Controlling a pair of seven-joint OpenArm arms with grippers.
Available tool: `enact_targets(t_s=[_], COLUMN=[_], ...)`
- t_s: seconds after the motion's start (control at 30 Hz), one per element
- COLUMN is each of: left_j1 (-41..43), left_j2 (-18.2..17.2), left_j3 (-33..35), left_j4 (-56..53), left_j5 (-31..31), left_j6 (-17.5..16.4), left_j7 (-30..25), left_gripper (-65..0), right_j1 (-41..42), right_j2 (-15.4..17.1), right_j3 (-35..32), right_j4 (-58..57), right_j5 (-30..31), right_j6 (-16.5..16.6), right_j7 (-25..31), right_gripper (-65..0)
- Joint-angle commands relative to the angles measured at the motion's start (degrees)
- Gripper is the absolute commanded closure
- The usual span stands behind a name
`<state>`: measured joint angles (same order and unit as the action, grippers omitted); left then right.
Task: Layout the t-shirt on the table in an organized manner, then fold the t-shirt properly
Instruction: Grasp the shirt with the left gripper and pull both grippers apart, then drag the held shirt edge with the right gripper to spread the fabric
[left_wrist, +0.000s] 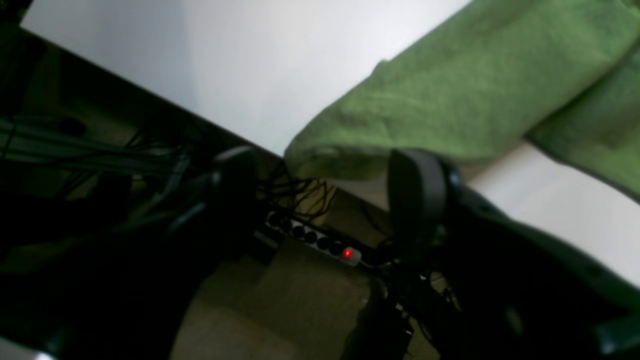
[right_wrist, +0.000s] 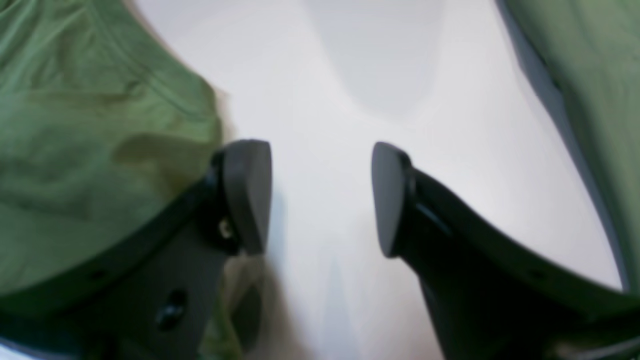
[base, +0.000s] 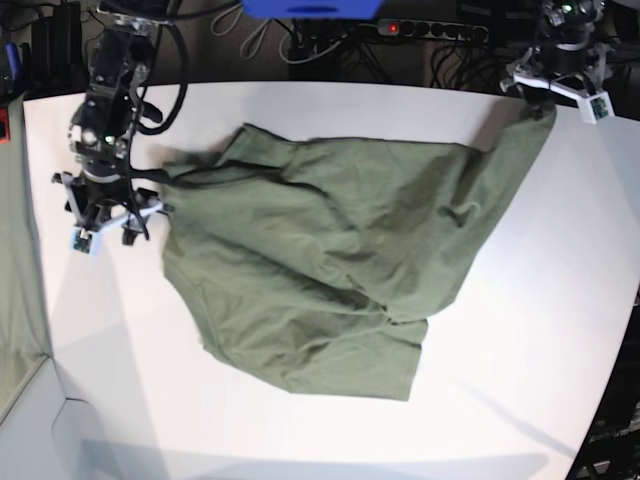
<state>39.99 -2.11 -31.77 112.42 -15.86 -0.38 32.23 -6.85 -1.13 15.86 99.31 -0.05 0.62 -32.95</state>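
shirt (base: 330, 250): was lying on the table (base: 520, 330), roughly mid-table, spread out wide but nowhere near neat. Lots of wrinkles, the near edge looked doubled over on itself, and one corner was stretched out to the far edge by the left gripper.

left gripper (left_wrist: 325, 195): sat right at the table's far edge with its jaws apart. In the wrist view a rolled bit of shirt hung just above the fingers, and I couldn't see cloth pinched between them, so it looked let go to me.

right gripper (right_wrist: 320, 200): jaws wide apart over bare table, nothing in them. Shirt fabric was just beside one finger (right_wrist: 247, 195), with more green off to the other side.

layout: partly done at best, I'd say. Shirt was opened up but crooked and rumpled.

folding: not started as far as I could tell, no clean folds anywhere.

left to do: flatten and square it, then do all the folds.
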Motion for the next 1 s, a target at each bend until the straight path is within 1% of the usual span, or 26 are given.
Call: enact_targets(t_s=[0.0, 0.1, 0.23, 0.33, 0.43, 0.5, 0.53, 0.6, 0.67, 0.77, 0.97], left_j1=[0.41, 0.32, -1.17, -1.17, -1.17, -1.17, -1.17, -1.17, -1.17, -1.26, -3.46], left_j2=[-0.57, -0.66, -0.75, -0.66, -0.31, -0.31, -0.31, -0.31, -0.22, -0.22, -0.22], left_j3=[-0.27, -0.63, -0.71, -0.71, -0.71, -0.8, -0.8, -0.98, -2.03, -2.74, -4.58], left_j4=[2.26, 3.4, 3.49, 3.4, 3.4, 3.4, 3.4, 3.32, 3.32, 3.23, 2.88], left_j5=[-0.1, -0.1, -0.1, -0.1, -0.1, -0.1, -0.1, -0.1, -0.1, -0.1, -0.01], left_j6=[0.07, 0.07, 0.07, 0.07, 0.07, 0.07, 0.07, 0.07, 0.07, 0.07, 0.07], left_j7=[-1.5, -1.5, -1.41, -1.41, -1.41, -1.41, -1.41, -1.41, -1.41, -1.41, -0.98], left_gripper=[-42.4, -42.4, -42.3, -42.3, -42.3, -42.3, -42.3, -42.3, -42.3, -42.3, -42.3], right_j1=[1.36, 5.14, 12.96, 20.79, 28.26, 33.27, 35.56, 39.42, 41.8, 43.2, 42.76], right_j2=[0.47, 2.31, 4.95, 5.65, 5.57, 5.3, 5.3, 5.3, 5.3, 5.57, 5.48], right_j3=[-0.43, -3.33, -9.84, -13.79, -15.55, -15.46, -15.46, -15.55, -15.55, -15.46, -15.46], right_j4=[0.87, 0.08, -7.31, -16.27, -26.65, -34.65, -38.96, -46.43, -52.85, -58.38, -59.35], right_j5=[0.01, 0.01, 0.01, -0.08, -0.08, -0.08, -0.08, -0.08, -0.08, -0.08, -0.08], right_j6=[0.12, 0.12, 0.12, 0.12, 0.12, 0.12, 0.12, 0.12, 0.12, 0.12, 0.12], right_j7=[1.61, 0.99, 0.99, 0.99, 1.61, 1.7, 2.31, 5.39, 9.26, 12.69, 13.65], right_gripper=[-32.7, -32.9, -32.9, -33.0, -33.0, -33.0, -33.0, -33.0, -33.0, -33.0, -33.0])
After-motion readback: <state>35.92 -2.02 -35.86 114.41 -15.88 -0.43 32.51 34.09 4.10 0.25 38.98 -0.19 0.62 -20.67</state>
